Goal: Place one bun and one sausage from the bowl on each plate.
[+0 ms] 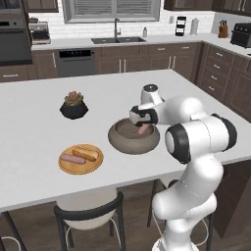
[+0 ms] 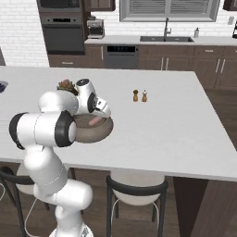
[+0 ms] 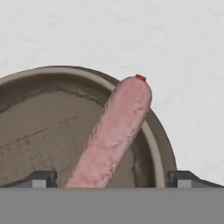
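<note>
Gripper [image 3: 112, 178] hung open, centre frame | slim pink sausage [image 3: 114, 133] leaned on grey-brown stone bowl [image 3: 39, 127] | likely light, slippery; grasp mid-length.

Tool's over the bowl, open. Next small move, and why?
Probably lower and close on the sausage: it leans on the bowl rim, lying between the open tool tips, not yet gripped. The orange plate already holds its pair.

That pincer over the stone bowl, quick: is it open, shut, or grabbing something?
Pincer: open, its tips wide either side of the sausage leaning on the bowl wall, not yet clamped on it.
</note>
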### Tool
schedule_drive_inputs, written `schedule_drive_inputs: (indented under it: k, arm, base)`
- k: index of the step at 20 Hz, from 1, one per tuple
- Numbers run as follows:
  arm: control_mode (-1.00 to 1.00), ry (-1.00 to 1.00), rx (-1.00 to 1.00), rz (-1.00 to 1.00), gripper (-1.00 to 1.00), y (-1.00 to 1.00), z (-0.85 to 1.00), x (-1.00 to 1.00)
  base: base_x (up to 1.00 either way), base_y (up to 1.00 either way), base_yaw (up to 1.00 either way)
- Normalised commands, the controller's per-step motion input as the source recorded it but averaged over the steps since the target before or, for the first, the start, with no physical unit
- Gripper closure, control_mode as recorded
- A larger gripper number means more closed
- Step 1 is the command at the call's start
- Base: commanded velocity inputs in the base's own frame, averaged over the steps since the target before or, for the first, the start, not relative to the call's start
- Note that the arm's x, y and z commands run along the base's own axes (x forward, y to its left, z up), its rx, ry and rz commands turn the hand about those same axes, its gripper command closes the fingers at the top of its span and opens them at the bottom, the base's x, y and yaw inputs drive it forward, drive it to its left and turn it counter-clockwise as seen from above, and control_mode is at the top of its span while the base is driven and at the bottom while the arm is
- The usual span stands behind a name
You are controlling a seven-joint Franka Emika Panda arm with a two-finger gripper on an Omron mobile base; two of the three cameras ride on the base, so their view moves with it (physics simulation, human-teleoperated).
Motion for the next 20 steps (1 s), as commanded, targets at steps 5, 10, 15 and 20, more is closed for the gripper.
schedule_drive_inputs:
  k: [5, 10, 15, 20]
  arm:
    - [-1.00, 0.10, 0.00, 0.00, -1.00, 0.00, -0.14, 0.53]
    - [-1.00, 0.08, 0.00, 0.00, -1.00, -0.02, -0.18, 0.20]
    - [-1.00, 0.06, 0.01, 0.00, -1.00, -0.18, -0.25, -0.08]
    - [-1.00, -0.01, 0.02, -0.02, 1.00, -0.19, -0.24, -0.33]
  base:
    - [0.00, 0.00, 0.00]
    - [0.00, 0.00, 0.00]
    - [0.00, 0.00, 0.00]
    - [0.00, 0.00, 0.00]
